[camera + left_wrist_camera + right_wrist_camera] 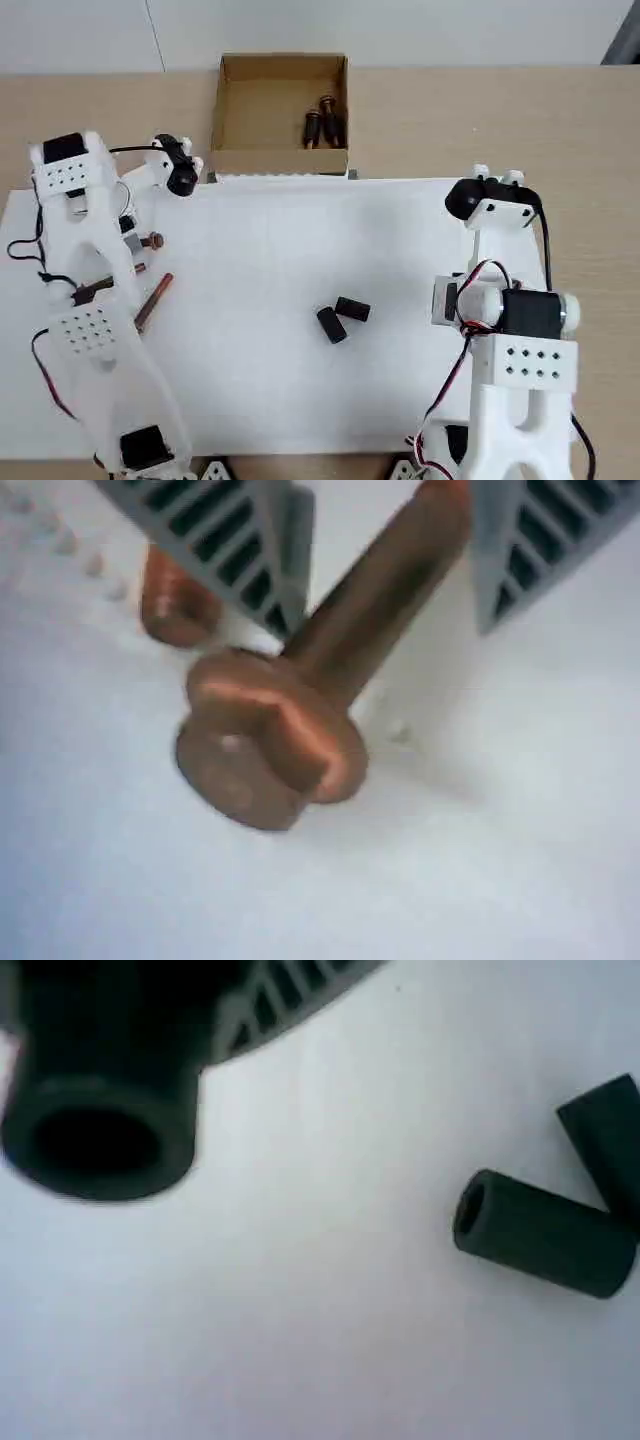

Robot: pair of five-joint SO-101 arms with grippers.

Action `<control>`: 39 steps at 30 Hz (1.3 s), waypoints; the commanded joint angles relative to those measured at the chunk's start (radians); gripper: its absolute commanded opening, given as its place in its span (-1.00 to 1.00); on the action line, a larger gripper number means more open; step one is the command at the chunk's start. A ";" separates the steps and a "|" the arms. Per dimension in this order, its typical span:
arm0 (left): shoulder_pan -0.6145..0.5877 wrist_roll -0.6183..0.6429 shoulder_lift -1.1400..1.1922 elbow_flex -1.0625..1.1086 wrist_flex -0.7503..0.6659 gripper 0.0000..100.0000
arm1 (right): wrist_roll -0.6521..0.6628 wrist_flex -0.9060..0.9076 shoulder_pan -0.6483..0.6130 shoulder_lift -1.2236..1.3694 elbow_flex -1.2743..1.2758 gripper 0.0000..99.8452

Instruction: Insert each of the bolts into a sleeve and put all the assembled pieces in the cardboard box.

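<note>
My left gripper [395, 565] is shut on the shaft of a copper bolt [265, 745], whose flanged head hangs just above the white mat. In the high view this gripper [133, 241] sits at the mat's left edge, with the bolt head [153, 240] poking out. My right gripper [130, 1050] is shut on a black sleeve [100, 1140], its bore facing the camera. Two loose black sleeves [332, 325] [352, 309] lie touching at mid-mat, left of the right gripper [446, 300]. The cardboard box [228, 110] holds two assembled pieces [321, 124].
Two more copper bolts [155, 299] [94, 289] lie on the mat beside the left arm; one bolt [175, 605] shows behind the held one. The white mat [270, 240] covers most of the wooden table; the box stands at its far edge.
</note>
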 commanded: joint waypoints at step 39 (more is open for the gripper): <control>0.040 0.038 -0.100 -0.298 0.021 -0.99 | -0.009 -0.013 0.004 -0.019 -0.011 -0.99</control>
